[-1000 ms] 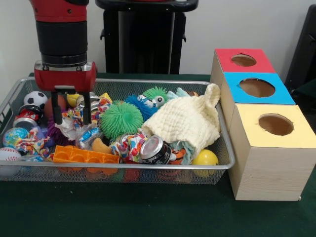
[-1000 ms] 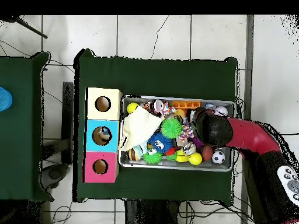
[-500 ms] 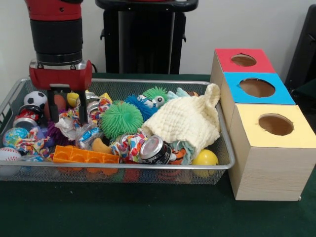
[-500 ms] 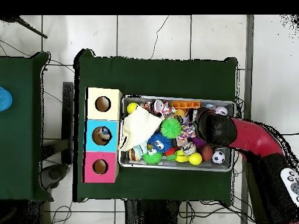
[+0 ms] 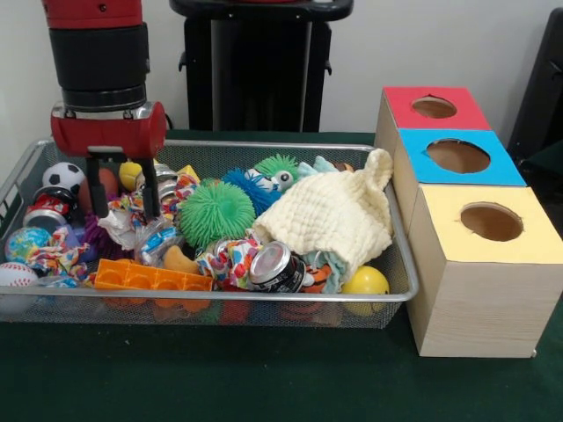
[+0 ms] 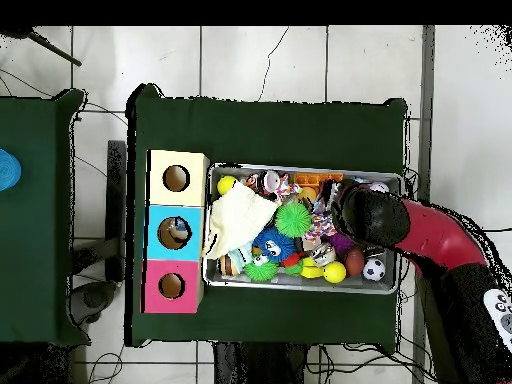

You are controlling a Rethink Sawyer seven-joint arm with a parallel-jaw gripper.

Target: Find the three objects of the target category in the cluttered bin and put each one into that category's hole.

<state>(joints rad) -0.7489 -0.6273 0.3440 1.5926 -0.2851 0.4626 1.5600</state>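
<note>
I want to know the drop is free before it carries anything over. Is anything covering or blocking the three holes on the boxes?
Nothing visible does. The red hole, blue hole and yellow hole are all open on top, with nothing resting on the boxes. The gripper hangs open over the far end of the bin.

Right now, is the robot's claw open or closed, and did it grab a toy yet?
Gripper: open, holding nothing, fingers spread above the toys in the bin.

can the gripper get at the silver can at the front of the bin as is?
Probably yes. The can lies on top of the clutter by the bin's front rim, nothing over it; the cream cloth sits just behind it. The gripper hangs open over the other end and would have to cross over.
</note>
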